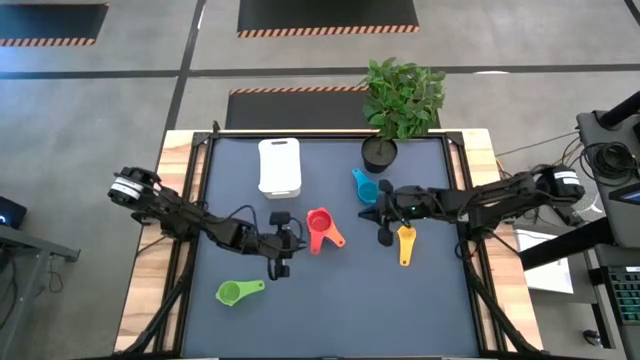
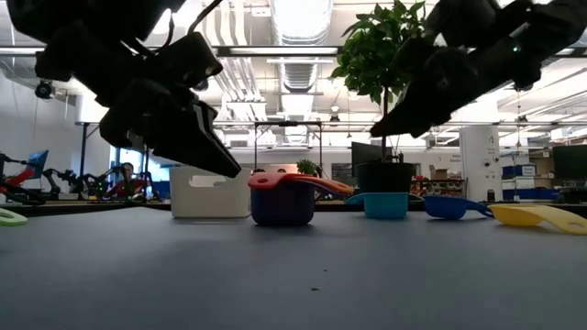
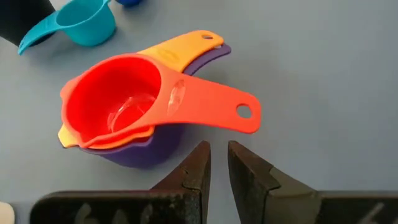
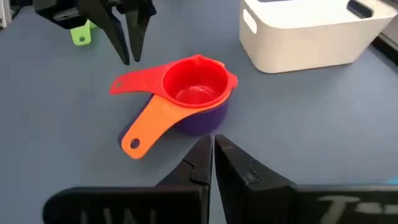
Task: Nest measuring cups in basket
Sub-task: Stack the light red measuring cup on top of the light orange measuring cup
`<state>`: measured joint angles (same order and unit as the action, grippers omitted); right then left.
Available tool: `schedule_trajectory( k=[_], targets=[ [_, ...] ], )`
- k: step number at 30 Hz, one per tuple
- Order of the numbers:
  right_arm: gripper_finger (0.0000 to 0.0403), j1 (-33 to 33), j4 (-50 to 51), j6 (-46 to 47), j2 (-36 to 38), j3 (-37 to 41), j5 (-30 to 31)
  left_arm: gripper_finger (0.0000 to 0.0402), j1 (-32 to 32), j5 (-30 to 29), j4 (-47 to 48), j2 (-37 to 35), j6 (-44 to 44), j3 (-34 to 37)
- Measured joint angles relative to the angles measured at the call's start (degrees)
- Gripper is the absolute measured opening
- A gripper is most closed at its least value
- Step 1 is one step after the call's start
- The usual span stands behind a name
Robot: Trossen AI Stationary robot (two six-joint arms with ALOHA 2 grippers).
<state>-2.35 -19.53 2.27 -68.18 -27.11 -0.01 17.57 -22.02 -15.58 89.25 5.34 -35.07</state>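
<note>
A red cup sits nested in an orange one, which sits in a purple one; this stack (image 1: 320,228) (image 3: 118,106) (image 4: 196,84) stands mid-table. The white basket (image 1: 279,165) (image 4: 311,31) lies beyond it, toward the far edge. The green cup (image 1: 238,291), teal cup (image 1: 364,186), blue cup (image 2: 449,207) and yellow cup (image 1: 405,243) lie singly on the table. My left gripper (image 1: 292,243) (image 3: 219,163) hovers just left of the stack, open by a narrow gap. My right gripper (image 1: 370,213) (image 4: 211,155) hovers to the stack's right, shut.
A black plant pot (image 1: 380,152) with a leafy plant stands at the far edge, right of the basket. Teal, blue and yellow cups lie close under my right arm. Bare mat stretches along the near edge. Beyond the table lies a workshop room.
</note>
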Motion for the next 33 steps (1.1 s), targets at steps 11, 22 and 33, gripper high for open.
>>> schedule_trajectory(
  k=[11,22,33],
  targets=[
    [0.0009,0.66,-0.33,1.65,-14.07,-5.93,-0.02,0.0038,-0.01,-0.03,-2.87,3.03,0.13,-0.17],
    [0.0009,1.07,7.53,0.88,-21.62,-13.03,0.02,0.0038,-0.10,0.01,-4.24,5.35,-0.30,-1.27],
    [0.0009,1.52,8.28,0.10,-21.95,-13.78,0.07,0.0038,-0.69,1.01,-9.65,7.70,-1.24,-1.07]
  ],
)
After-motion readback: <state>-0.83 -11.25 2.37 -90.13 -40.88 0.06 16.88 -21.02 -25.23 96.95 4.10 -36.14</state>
